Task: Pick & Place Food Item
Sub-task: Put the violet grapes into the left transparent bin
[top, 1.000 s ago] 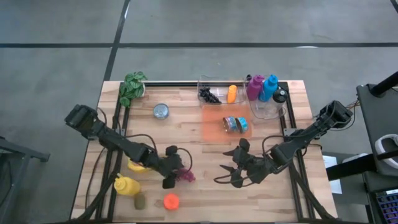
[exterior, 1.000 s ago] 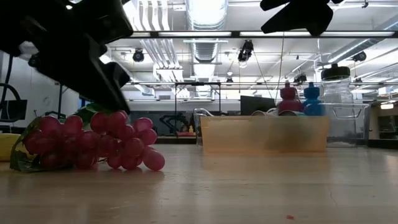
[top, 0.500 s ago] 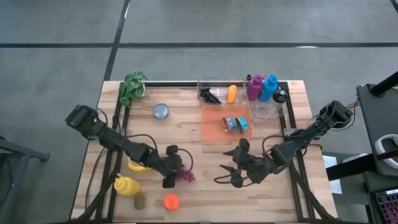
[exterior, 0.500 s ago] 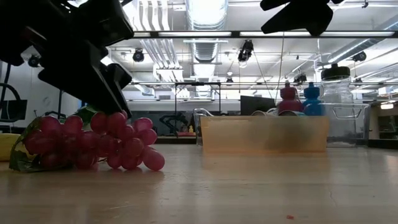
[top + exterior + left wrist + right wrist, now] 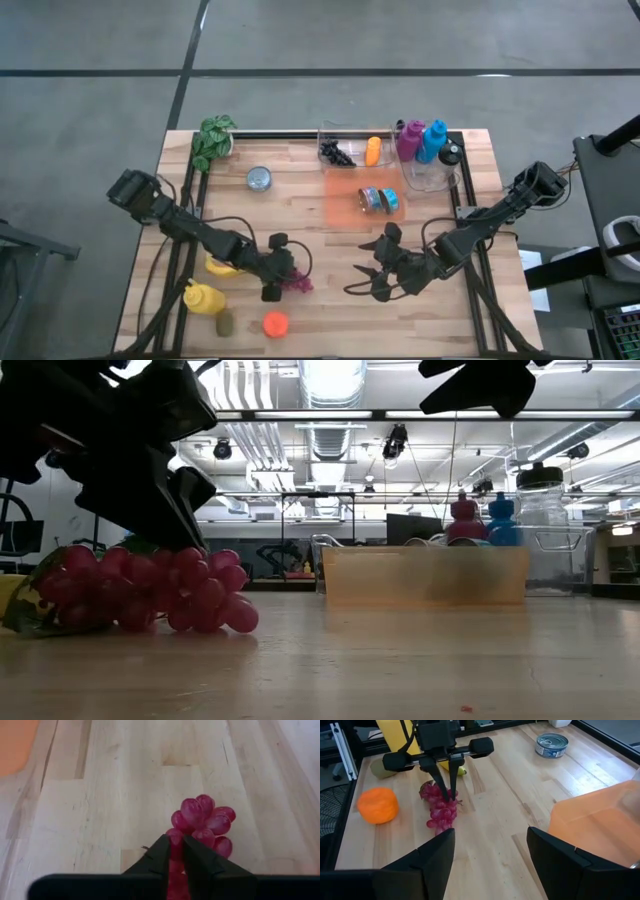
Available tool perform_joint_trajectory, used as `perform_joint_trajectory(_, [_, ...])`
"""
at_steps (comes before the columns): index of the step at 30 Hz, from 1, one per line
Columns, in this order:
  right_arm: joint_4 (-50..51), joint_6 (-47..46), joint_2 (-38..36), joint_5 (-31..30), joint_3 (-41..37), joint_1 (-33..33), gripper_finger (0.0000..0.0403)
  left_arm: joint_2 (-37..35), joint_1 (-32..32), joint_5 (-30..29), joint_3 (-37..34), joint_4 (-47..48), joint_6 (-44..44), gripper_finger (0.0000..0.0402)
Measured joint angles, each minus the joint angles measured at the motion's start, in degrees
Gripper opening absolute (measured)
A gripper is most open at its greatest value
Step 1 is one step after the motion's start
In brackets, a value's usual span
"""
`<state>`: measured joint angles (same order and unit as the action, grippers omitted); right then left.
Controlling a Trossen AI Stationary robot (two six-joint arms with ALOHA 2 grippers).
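Purple-red plastic grapes [image 5: 296,282] in a bunch lie on the pale wooden table [image 5: 300,215], in its near-left part. The left claw [image 5: 278,271] has its two dark fingers [image 5: 161,859] narrowed onto the middle of the bunch, pinching it while the grapes rest on the wood; in the low view [image 5: 150,592] the dark claw body sits on top of the cluster. Just near of the grapes lies a round orange fruit [image 5: 275,324], and to their left a yellow banana [image 5: 218,266], a yellow squeeze bottle [image 5: 204,299] and a small brownish-green fruit [image 5: 225,323]. The right claw [image 5: 372,273] hangs over the near-right part of the table, well apart from the grapes, fingers [image 5: 438,856] spread wide and holding nothing. Farther off sit a translucent orange tray [image 5: 345,205], a small round tin can [image 5: 259,178] and a green leafy plant [image 5: 212,140] at the far-left corner.
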<state>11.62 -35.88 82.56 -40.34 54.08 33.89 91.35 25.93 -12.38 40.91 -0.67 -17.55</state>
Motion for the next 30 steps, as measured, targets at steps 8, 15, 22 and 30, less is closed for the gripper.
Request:
perform_joint_trajectory(8, [0.0,-0.1,0.0,0.0,0.0,0.0,0.0243,0.0,0.0,0.6,0.0,0.2,1.3,0.0006])
perform_joint_trajectory(15, [0.0,0.1,0.0,0.0,0.0,0.0,0.0253,-0.1,0.0,0.5,0.3,0.2,1.5,0.0004])
perform_joint_trajectory(22, [0.0,0.1,0.0,0.0,0.0,0.0,0.0253,-0.2,-0.3,-0.4,3.3,0.6,4.0,0.0004])
perform_joint_trajectory(30, [0.1,0.7,0.0,0.0,0.0,0.0,0.0242,-0.4,-1.2,-3.1,9.2,3.5,8.6,0.0003])
